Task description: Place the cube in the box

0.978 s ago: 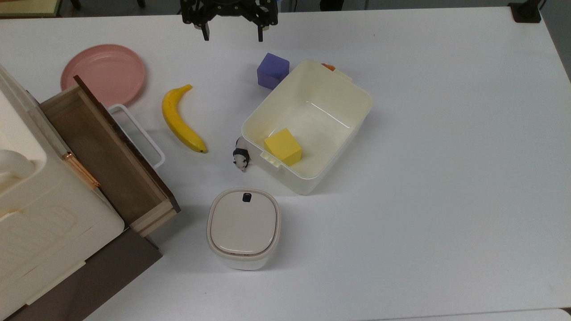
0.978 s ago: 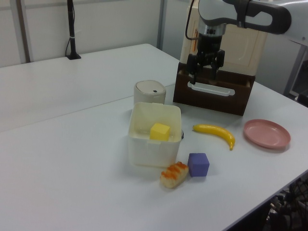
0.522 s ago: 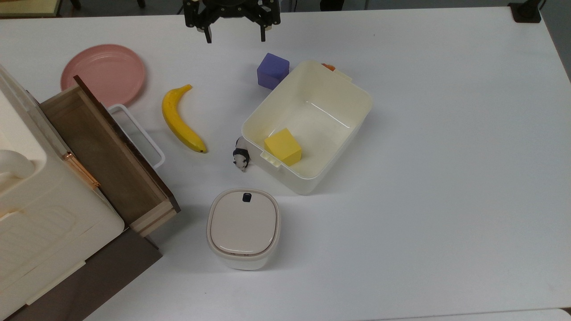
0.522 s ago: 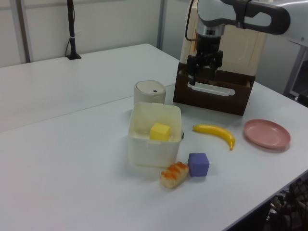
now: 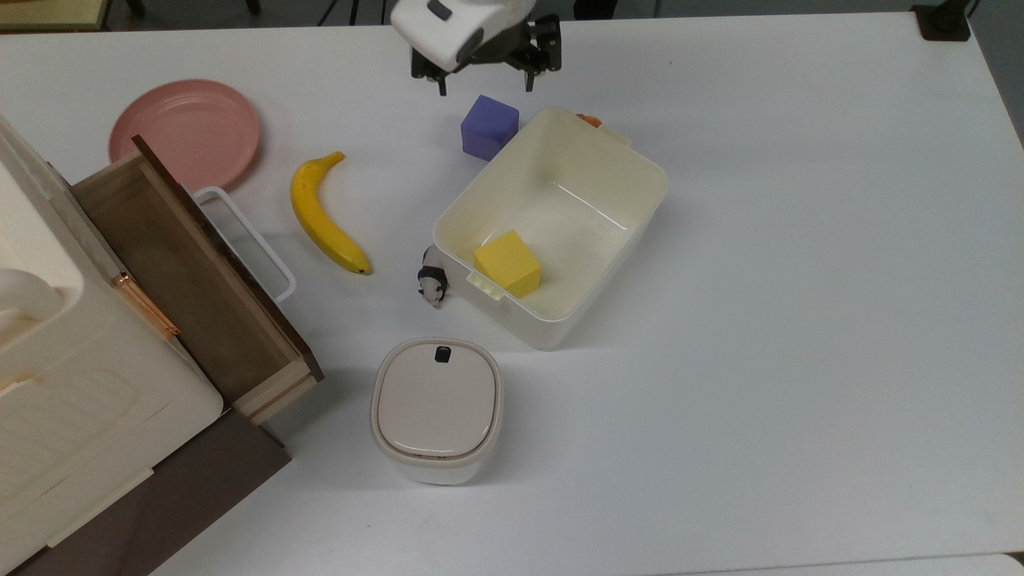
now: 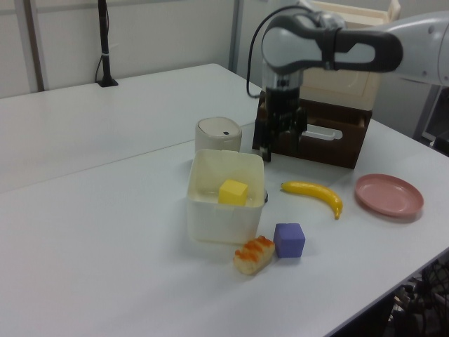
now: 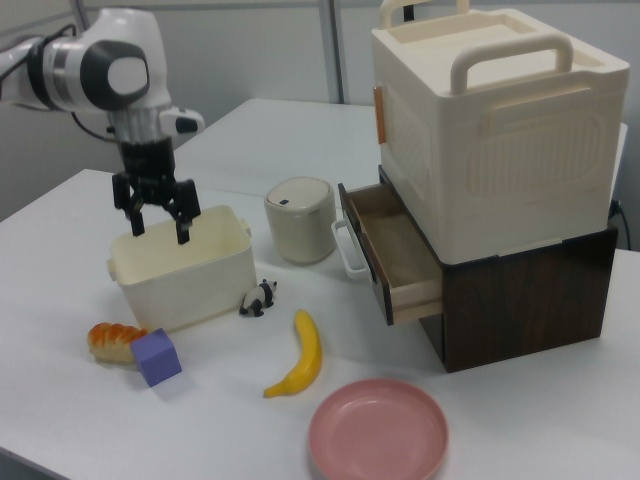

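The purple cube [image 5: 489, 126] [image 6: 289, 240] [image 7: 156, 357] rests on the white table, touching or nearly touching the outside of a corner of the cream box [image 5: 650, 172] [image 6: 223, 219] [image 7: 190, 278]. My gripper [image 5: 484, 86] [image 6: 280, 152] [image 7: 160, 232] hangs in the air, open, with nothing between its fingers. In the top view it sits just beyond the cube toward the picture's top edge. In the right view it hovers over the box's left end. A yellow cube [image 5: 507, 262] [image 6: 233, 192] lies inside the box.
A banana [image 5: 324, 214], a pink plate [image 5: 185, 132] and a small panda figure [image 5: 432, 286] lie on the top view's left. A lidded rounded container [image 5: 436, 408] stands below the box. A storage unit with an open wooden drawer [image 5: 184, 272] fills the left. A bread-like toy [image 6: 254, 255] lies beside the cube.
The gripper has swung toward the top view's right and come closer to the cube and box; the arm's white wrist now shows. The fingers stay open. Nothing on the table moved.
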